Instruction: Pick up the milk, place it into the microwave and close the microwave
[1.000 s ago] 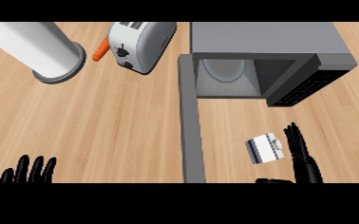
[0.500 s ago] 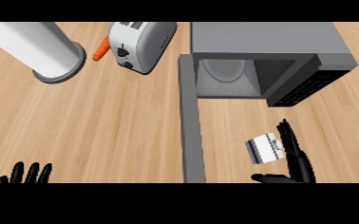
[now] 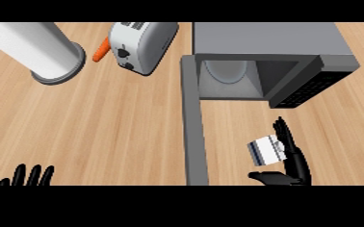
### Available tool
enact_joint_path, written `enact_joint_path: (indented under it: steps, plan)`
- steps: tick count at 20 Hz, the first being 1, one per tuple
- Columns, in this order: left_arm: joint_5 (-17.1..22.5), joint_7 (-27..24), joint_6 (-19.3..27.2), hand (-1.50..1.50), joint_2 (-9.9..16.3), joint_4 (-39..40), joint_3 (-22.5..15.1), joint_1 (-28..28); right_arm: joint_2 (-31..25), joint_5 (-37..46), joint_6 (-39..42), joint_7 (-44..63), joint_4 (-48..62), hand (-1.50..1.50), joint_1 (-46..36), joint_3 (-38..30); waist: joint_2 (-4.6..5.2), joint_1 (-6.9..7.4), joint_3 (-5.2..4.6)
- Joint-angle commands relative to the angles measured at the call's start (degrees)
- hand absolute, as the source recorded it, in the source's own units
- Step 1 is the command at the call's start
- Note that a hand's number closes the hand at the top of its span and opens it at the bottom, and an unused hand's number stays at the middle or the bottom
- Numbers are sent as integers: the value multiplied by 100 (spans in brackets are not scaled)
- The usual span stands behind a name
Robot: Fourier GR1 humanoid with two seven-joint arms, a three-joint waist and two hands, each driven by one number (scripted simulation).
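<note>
Head view: desk (image 3: 128,125) w/ microwave (image 3: 266,41), door (image 3: 193,120) open.
Milk (image 3: 266,150): on desk, in front of microwave.
Right robot hand (image 3: 293,161): fingers straight, beside milk, thumb below it.
Left robot hand (image 3: 28,175): fingers spread, bottom-left edge.

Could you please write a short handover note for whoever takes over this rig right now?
Right hand: open, fingers straight along the right side of the milk carton, thumb below it; no grasp yet.
Left hand: open, resting at the lower left edge, fingers up.
Milk carton: on the counter, in front of the microwave, right of its open door.
Done: door open, right hand next to the carton.
Left: grasp the carton, put it inside the microwave, close the door.
</note>
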Motion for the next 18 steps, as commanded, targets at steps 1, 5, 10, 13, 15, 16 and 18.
enact_joint_path:
  steps: [1,5,10,13,15,16,18]
  plan:
    - [-2,23,39,-150,-83,-48,-66,-64,89,-81,-70,-332,411,-150,-377,-104,25,27,67]
    - [-172,116,168,-150,-115,165,-87,-359,155,-123,-471,-782,555,150,-202,-273,34,10,70]
    - [132,123,-144,-150,-11,-348,-85,332,197,186,-1236,-284,261,150,-518,-133,17,42,65]
    - [303,-69,-273,-150,128,66,312,171,51,3,-1344,-778,869,150,-758,-539,41,80,73]
    - [54,105,-74,-150,-25,11,38,-19,289,-80,-1461,-633,672,150,-960,-554,35,43,70]
    - [-13,2,-50,-150,-118,188,-29,-52,61,-94,-1416,-429,888,150,-1288,-654,43,69,72]
    - [148,-168,-404,-150,166,-37,166,350,276,-146,-1789,-475,981,150,-1379,-769,39,108,72]
